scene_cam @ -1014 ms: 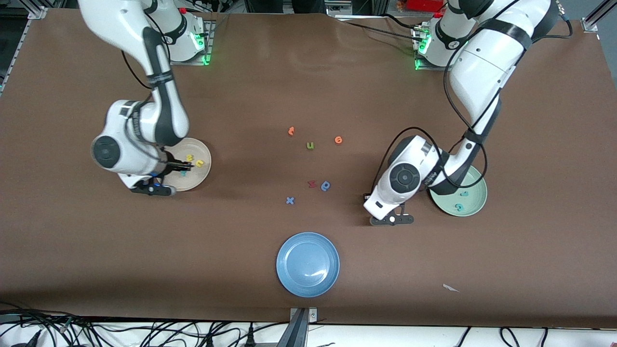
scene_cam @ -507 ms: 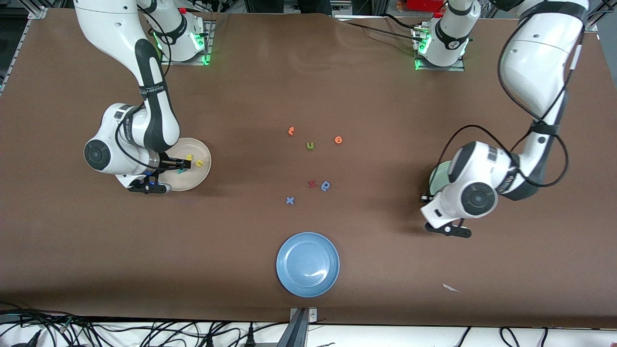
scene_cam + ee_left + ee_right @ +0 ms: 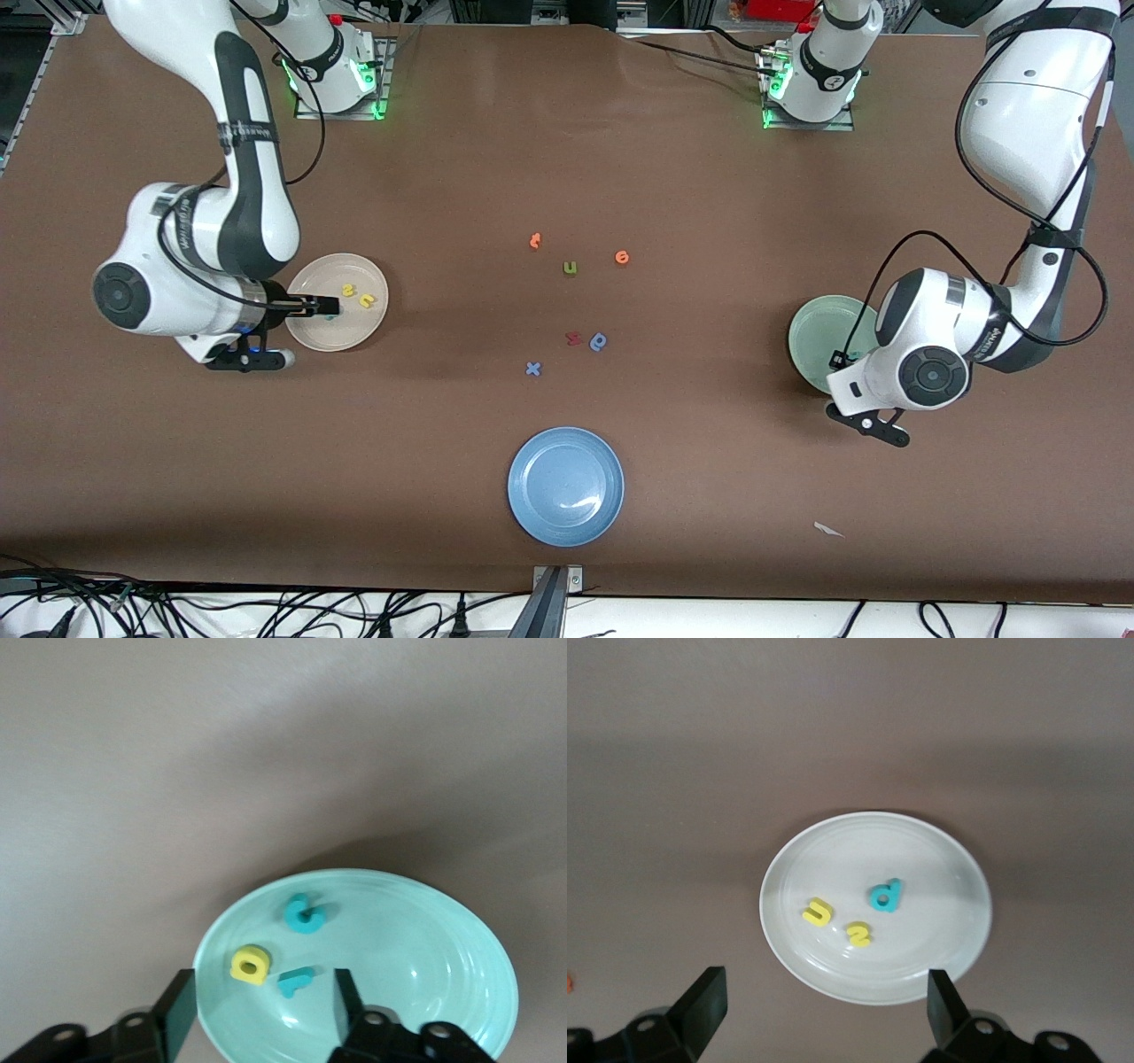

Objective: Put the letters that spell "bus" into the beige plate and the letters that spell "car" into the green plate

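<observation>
The beige plate (image 3: 939, 948) (image 3: 354, 332) holds the yellow "u" (image 3: 818, 912), the yellow "s" (image 3: 858, 935) and the teal "b" (image 3: 885, 896). My right gripper (image 3: 822, 1010) (image 3: 319, 307) hangs open over that plate's rim, with nothing between its fingers. In the green plate (image 3: 425, 966) (image 3: 815, 332) lie the teal "c" (image 3: 304, 912), the yellow "a" (image 3: 249, 964) and the teal "r" (image 3: 296, 981). Low over this plate's edge my left gripper (image 3: 261, 1010) (image 3: 837, 361) stands open and empty. In the front view the left hand hides the green plate's letters.
Loose letters lie mid-table: two orange ones (image 3: 534, 240) (image 3: 622, 257), an olive "u" (image 3: 570, 268), a red one (image 3: 573, 338), a blue "a"-like one (image 3: 599, 341) and a blue "x" (image 3: 532, 369). A blue plate (image 3: 565, 486) sits nearest the front camera. A white scrap (image 3: 828, 529) lies nearby.
Both grippers have opened. The right one let the teal "b" go into the beige plate and drew back. The left arm swung across the green plate, where the yellow "a" now lies.
</observation>
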### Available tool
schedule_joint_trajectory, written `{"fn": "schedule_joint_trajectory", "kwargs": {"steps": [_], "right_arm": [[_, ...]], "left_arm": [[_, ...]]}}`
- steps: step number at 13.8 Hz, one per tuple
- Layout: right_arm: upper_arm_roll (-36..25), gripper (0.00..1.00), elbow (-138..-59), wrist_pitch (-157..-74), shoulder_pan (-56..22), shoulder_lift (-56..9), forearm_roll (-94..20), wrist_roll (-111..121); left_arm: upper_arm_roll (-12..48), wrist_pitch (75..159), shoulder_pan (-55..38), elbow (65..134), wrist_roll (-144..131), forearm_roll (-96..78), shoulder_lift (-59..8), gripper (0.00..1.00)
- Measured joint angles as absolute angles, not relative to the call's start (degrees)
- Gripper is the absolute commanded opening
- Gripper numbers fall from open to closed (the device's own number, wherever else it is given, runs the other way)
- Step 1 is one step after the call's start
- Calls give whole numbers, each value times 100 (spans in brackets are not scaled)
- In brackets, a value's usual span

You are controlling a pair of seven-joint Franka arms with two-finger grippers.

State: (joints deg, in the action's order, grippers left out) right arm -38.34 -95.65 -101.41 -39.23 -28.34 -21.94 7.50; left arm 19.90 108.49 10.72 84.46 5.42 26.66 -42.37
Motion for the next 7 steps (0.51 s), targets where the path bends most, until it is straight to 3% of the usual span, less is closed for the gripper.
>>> {"fn": "schedule_joint_trajectory", "kwargs": {"steps": [4,7], "right_arm": [[-4298,100,-8454,-8940,-3920,-2621,-2014,1035],[-4363,100,-8155,-8397,-3841,-2258,-1691,1163]], "left_arm": [[2019,10773,1093,8283,196,1903,-3970,100],[2095,10483,1088,8253,-101,1672,-3712,100]]}}
